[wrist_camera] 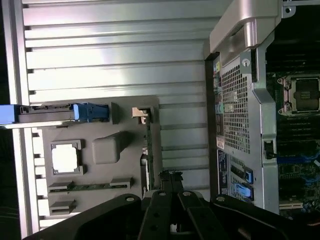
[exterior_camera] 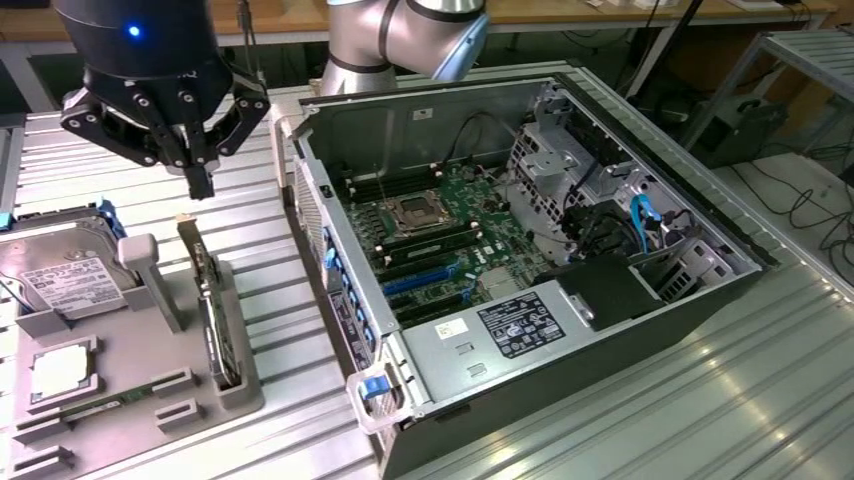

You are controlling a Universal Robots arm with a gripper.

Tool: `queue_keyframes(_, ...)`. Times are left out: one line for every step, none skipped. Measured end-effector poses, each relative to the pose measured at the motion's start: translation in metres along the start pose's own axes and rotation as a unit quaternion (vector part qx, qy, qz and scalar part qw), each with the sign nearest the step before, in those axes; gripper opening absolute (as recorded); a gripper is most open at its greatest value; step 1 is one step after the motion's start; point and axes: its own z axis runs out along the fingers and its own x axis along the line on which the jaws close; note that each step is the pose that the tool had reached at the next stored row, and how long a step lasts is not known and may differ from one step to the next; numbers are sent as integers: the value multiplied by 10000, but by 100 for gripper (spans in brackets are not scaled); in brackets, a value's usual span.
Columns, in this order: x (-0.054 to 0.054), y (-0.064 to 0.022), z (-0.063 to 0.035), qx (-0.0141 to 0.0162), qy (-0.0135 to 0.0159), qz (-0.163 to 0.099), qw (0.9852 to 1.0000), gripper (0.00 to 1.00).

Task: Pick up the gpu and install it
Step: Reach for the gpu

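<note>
Grey moulded parts tray (exterior_camera: 147, 350) sits closest in the exterior view, and the gpu (exterior_camera: 211, 300), a thin green card with a pale metal bracket, stands on edge in its slot. The black gripper (exterior_camera: 200, 188) hangs above the card's bracket end, fingers pressed together, holding nothing. An open black computer case (exterior_camera: 561, 300) lies at the exterior view's right. From the wrist, the closed fingertips (wrist_camera: 168, 176) hover just beside the edge-on gpu (wrist_camera: 147, 150) in the tray (wrist_camera: 100, 105).
</note>
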Motion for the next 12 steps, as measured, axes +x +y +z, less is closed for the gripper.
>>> queue_keyframes(21,-8,0,0,0,-5,10000,11)
queue_keyframes(43,-17,0,-1,0,-11,10000,11)
queue_keyframes(63,-24,0,-1,0,-16,10000,11)
queue_keyframes(89,-36,-1,-1,1,-24,10000,11)
queue_keyframes(107,-45,-2,0,2,-29,10000,11)
queue_keyframes(123,-55,-2,-1,2,-36,10000,11)
queue_keyframes(139,-69,-1,-1,2,-43,10000,11)
queue_keyframes(153,-82,-1,-1,2,-51,10000,11)
queue_keyframes(169,-96,0,-2,2,-59,10000,11)
queue_keyframes(184,-109,-1,-2,3,-67,10000,11)
queue_keyframes(198,-121,-1,-2,3,-75,10000,11)
queue_keyframes(215,-136,-2,-2,4,-83,10000,11)
